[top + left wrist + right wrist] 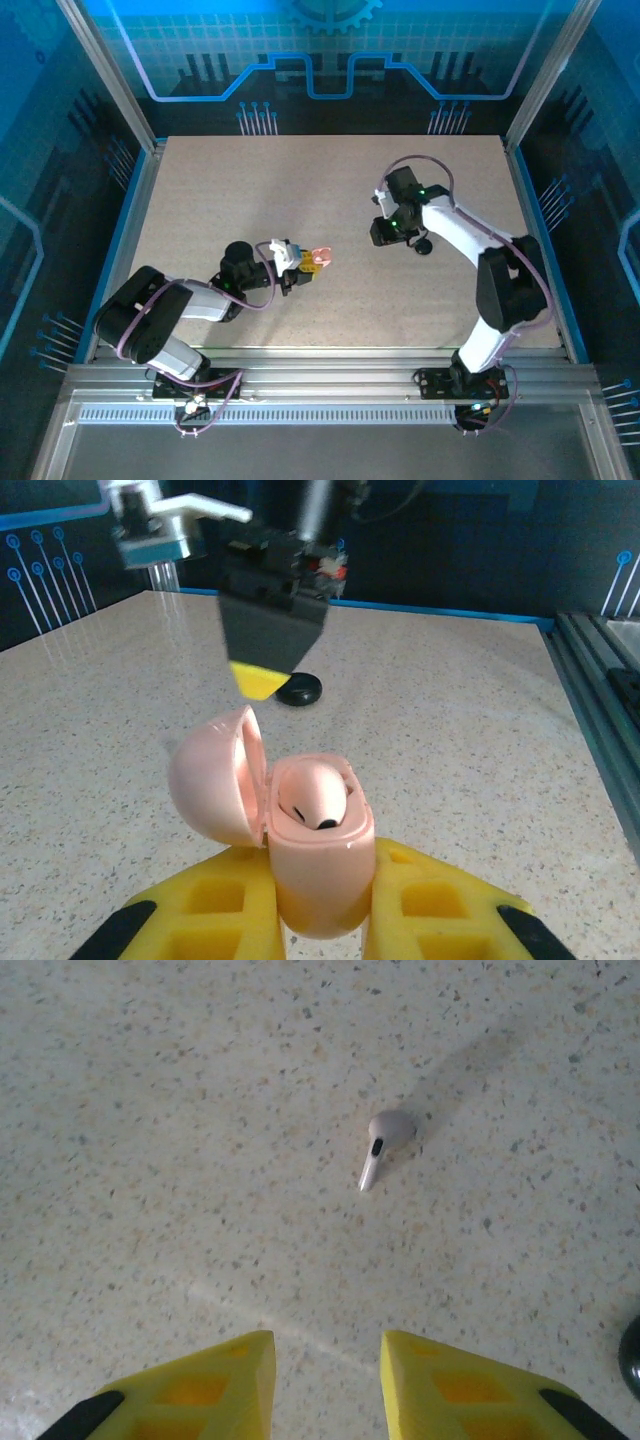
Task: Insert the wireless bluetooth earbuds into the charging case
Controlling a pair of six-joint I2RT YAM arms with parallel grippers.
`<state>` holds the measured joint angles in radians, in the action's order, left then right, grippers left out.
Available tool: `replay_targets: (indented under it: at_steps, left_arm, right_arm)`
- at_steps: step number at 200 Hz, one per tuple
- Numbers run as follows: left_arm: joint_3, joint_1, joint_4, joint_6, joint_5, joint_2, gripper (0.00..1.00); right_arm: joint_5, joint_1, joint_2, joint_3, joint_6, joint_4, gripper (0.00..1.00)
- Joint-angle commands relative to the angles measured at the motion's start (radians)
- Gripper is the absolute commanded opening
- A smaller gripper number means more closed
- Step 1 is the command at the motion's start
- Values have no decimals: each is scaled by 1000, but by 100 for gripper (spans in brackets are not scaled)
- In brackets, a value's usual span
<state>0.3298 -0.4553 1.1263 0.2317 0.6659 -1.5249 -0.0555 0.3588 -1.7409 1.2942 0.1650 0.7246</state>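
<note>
Right gripper (328,1348): fingers apart, nothing between them, hanging over the bare table (150,1110).
Loose earbud (381,1138): lies flat on the table, ahead of my right fingers and a little to the right of the gap's centre line. It is not touching either finger.
Long axis: the bulb is at the far right end, and the stem runs back toward me and slightly left (so slanted across my gap, not square to it).
What the pick turns on: as I judge it, I must slide right and forward, then turn the wrist so the fingers close across the stem rather than along it.
Left gripper (322,908): clamped on the charging case (318,865), which it holds upright off the table.
Lid (215,780): swung open to the left, with the mouth of the case facing up.
Seated earbud (315,805): already sits in the case, bulb upward.
Nearer arm: the right, which is over the loose earbud. The left holds the case well apart from it, across the table.
Black disc (299,689): on the table near my right gripper (not the case, to be left alone). It is cut off at the edge of the right wrist view.
Hard to tell: I cannot see a free second socket in the case, because the seated earbud and the rim take up what I can see of the mouth. The bottom of the case is hidden between my left fingers. From above, the spot beneath my right gripper is too small to read.
</note>
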Motion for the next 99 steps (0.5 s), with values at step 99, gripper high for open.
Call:
replay_targets:
  at_steps: [99]
  left_arm:
    - [15, -26, -129, 144, -27, 67, 16]
  right_arm:
    - [21, -42, -327, 290, 89, 122, 35]
